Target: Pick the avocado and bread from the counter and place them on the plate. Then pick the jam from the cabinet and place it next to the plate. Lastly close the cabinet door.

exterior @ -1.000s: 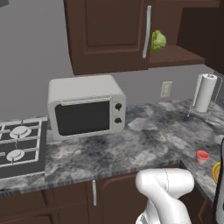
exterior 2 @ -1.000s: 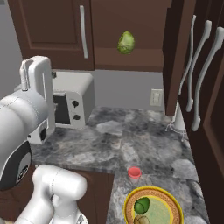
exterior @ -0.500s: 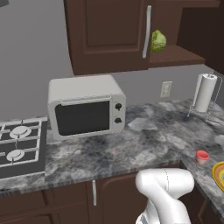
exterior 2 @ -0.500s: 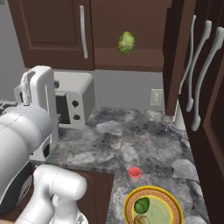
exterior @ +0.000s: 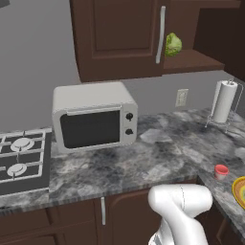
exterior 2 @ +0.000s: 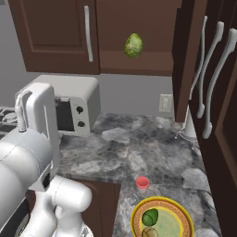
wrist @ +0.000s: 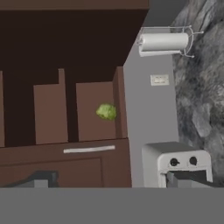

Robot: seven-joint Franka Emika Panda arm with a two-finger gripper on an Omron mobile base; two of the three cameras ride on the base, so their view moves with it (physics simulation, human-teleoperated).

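From where I stand, the plate sits at the near end of the counter, and the avocado lies on it with the bread just beside it, both on the plate's left part. The jam stands on the stone just beyond the plate's rim, close to it but apart; from the left side the same red jar shows by the counter's right edge, with a sliver of the orange rim next to it.

The cabinet hangs open above. A pale green leafy ball sits on its shelf, right beside the silver handle of the closed door to its left. The cabinet door stands swung out toward the room, edge-on from the right, with long silver handles of the tall cupboards just past it.

A white microwave takes up the counter's left stretch, next to a stove top. A paper towel roll stands upright on its wire holder at the far right, just right of a wall socket.

The gripper is spread about as wide as it goes and carries nothing; its tips are barely visible at the picture's bottom, so I am fairly but not fully sure. It faces the open shelf and the microwave.
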